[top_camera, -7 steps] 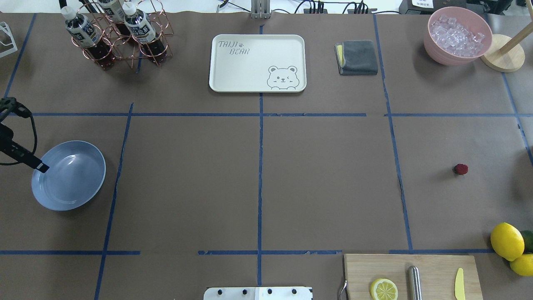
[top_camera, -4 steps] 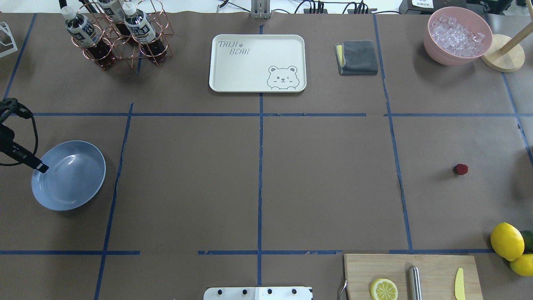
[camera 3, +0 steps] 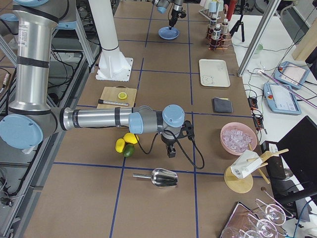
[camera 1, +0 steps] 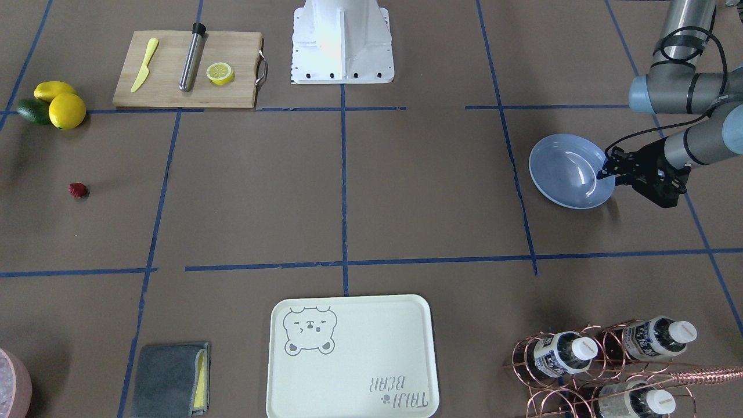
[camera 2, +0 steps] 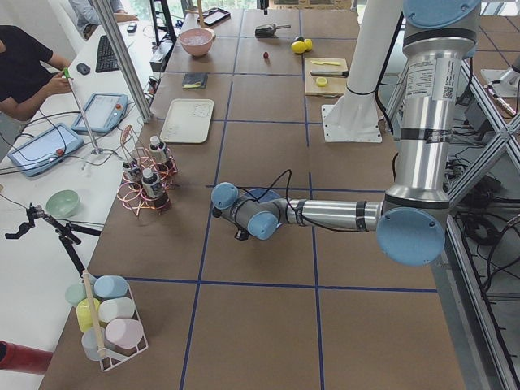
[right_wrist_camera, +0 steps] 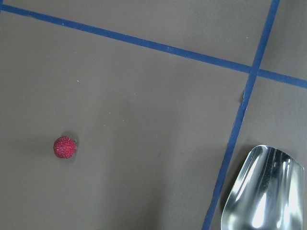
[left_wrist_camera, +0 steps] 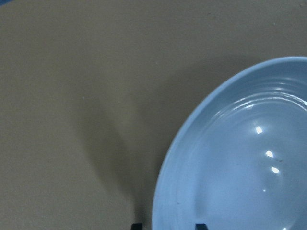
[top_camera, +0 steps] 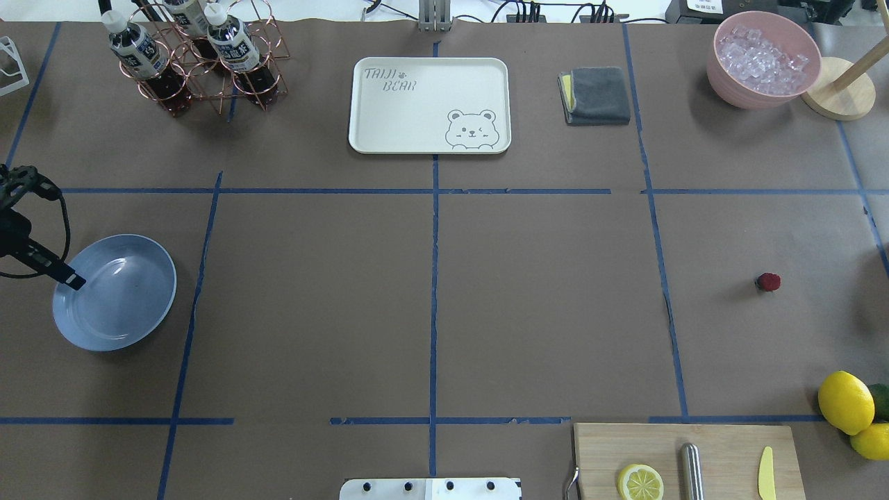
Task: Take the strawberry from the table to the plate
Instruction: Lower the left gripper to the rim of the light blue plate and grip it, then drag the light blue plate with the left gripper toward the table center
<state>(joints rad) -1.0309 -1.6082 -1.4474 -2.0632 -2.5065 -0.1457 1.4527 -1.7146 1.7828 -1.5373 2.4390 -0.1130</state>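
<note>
The strawberry sits untouched on the table, well apart from the plate. The left gripper seems spread astride its rim. The right gripper is empty, though I cannot tell whether it is open or closed, and it must next descend onto the berry.

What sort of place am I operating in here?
Probably a robotics lab: a table gridded with blue tape, staged props like the cutting board, and a person beside tablets at a side bench.

Small dk-red strawberry lies on brown table, well apart from glossy lt-blue plate.
</note>
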